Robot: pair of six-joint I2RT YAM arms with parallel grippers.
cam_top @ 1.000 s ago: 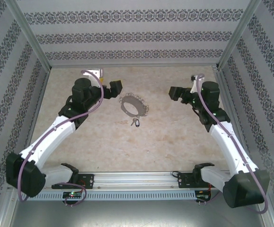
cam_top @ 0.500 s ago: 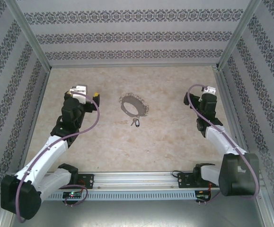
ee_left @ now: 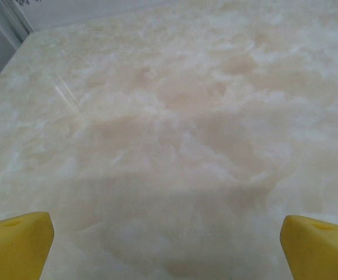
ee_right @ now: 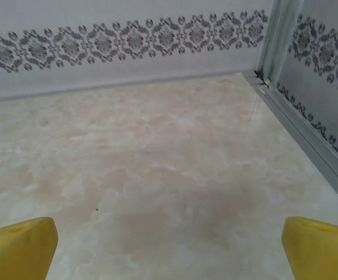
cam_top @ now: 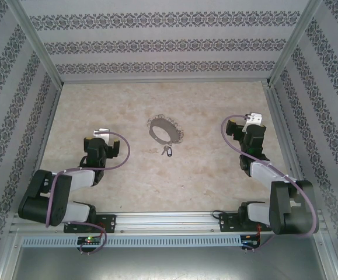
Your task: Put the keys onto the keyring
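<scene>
The left gripper (ee_left: 169,251) stands wide open with nothing between its yellow pads (ee_left: 17,245), held low over the bare surface (cam_top: 204,175) on the left. The right gripper (ee_right: 169,248) is spread just as wide and is empty, off to the right. Both are well apart from the task's things. The keyring (cam_top: 164,130) lies flat mid-surface, and the keys (cam_top: 167,151) lie just beside its near edge, apparently not threaded on. By this reading nothing is done yet: grasping the keys, steadying the keyring and joining them are all left.
</scene>
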